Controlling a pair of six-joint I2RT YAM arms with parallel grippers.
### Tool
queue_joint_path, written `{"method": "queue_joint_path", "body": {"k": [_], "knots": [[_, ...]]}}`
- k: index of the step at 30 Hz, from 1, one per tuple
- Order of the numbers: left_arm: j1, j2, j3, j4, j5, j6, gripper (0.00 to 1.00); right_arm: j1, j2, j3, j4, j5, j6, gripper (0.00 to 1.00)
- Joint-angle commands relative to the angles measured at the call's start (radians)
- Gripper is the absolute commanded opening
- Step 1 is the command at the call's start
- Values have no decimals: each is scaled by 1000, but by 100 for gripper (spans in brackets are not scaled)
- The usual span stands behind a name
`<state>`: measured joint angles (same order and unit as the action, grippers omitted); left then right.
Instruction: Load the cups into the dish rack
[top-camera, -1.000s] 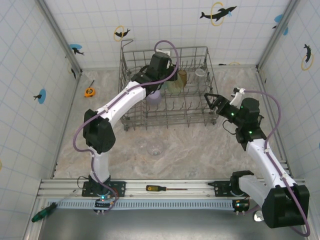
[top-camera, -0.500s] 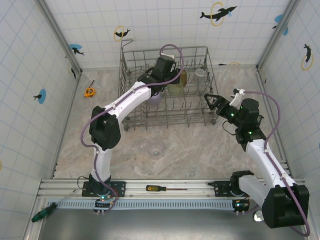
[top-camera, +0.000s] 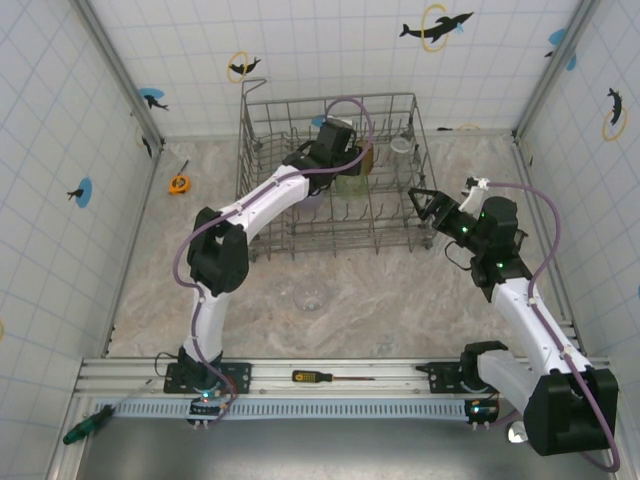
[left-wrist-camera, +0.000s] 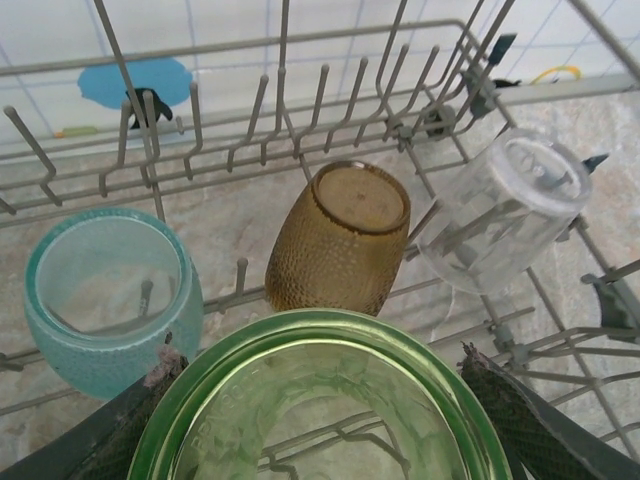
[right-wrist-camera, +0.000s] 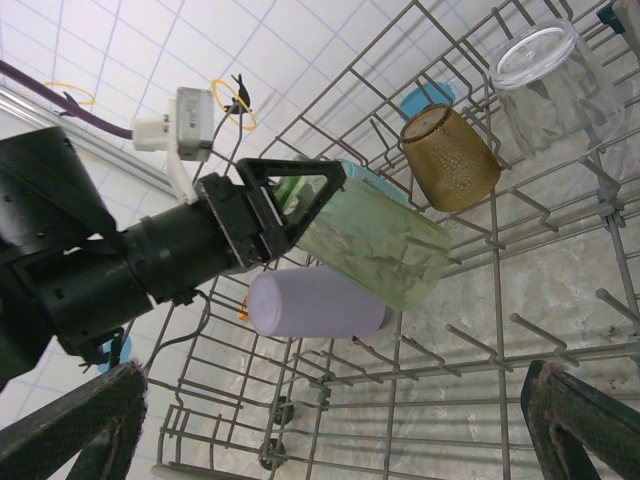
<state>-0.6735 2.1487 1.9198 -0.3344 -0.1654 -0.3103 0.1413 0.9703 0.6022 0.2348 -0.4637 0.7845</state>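
The grey wire dish rack (top-camera: 330, 99) stands at the back of the table. My left gripper (top-camera: 345, 168) reaches into it, shut on a pale green cup (left-wrist-camera: 320, 400), which hangs tilted above the tines (right-wrist-camera: 375, 240). In the rack lie a lavender cup (right-wrist-camera: 315, 303), an amber cup (left-wrist-camera: 340, 240), a teal cup (left-wrist-camera: 105, 300) and a clear cup (left-wrist-camera: 500, 210). Another clear cup (top-camera: 308, 295) sits on the table in front of the rack. My right gripper (top-camera: 418, 200) hovers open at the rack's right side, holding nothing.
An orange tape measure (top-camera: 178, 183) lies left of the rack. A yellow-handled screwdriver (top-camera: 320, 377) rests on the front rail and a green-handled one (top-camera: 85, 423) at the near left corner. Tiled walls close in three sides.
My left arm has carried the green cup rightward and deeper into the rack, toward the amber cup. The right arm has stayed still.
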Motion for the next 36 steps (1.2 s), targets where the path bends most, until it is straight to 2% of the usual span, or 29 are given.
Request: {"method": "queue_joint_path", "body": {"k": [1,2,4,7,8,10,11,15,19,29,36], "knots": [[-5,26,41,25,9,28,6,-9,-7,-19,27,5,-7,100],[-5,30,40,23,11,28,8,-9,-7,-20,26,5,-7,100],[-5,40,41,23,20,26,21,-10,-13,-23,24,7,-8,100],[-5,46,39,26,38,16,36,-15,-14,-27,23,8,-11,100],[-5,46,40,27,42,12,44,-18,-14,-27,21,8,-12,100],[-5,44,41,28,53,3,66,-22,-12,-27,18,5,-12,100],[-5,41,40,28,55,-3,73,-23,-12,-28,17,4,-11,100],[-6,24,38,28,76,-14,90,-25,-16,-31,16,5,-14,100],[-5,6,37,28,85,-27,97,-26,-16,-30,16,7,-11,100],[-5,-93,36,26,123,-62,97,-26,-18,-21,2,10,-15,100],[-5,-197,26,26,128,-54,97,-26,-20,22,-105,71,-89,100]]}}
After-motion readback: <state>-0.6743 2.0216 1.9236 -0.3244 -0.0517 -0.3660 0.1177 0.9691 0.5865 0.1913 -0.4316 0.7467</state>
